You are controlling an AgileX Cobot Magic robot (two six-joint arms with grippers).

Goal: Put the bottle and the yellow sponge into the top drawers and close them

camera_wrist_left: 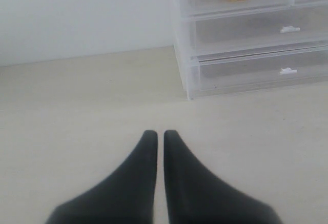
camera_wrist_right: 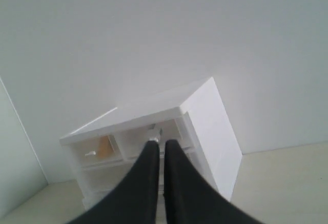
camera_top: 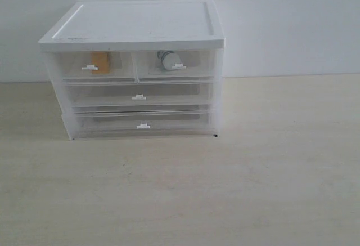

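In front of the cabinet lies a flat, pale table w/ a faint wood-like grain. Over that bare top, well apart from the cabinet, hangs the left gripper. It has 2 smooth black fingers that curve to thin tips, pressed nearly together w/ just a slit between, holding nothing. The right gripper looks the same: black, pointy, squeezed shut and empty, aimed toward the cabinet's top row.

The cabinet is a boxy thing w/ a flat white lid & foggy see-thru plastic sides. Its 2 wide lower drawers sit pushed in, each w/ a small white tab. Above them, the left top drawer is pushed in, and the yellow sponge stands in it, a mustard block w/ its long side up & down, right behind the tab. The right top drawer is pushed in too. The bottle seems to lie on its side in there, round end facing front, long side going front to back, but it's blurry. Behind the cabinet is a plain white wall.
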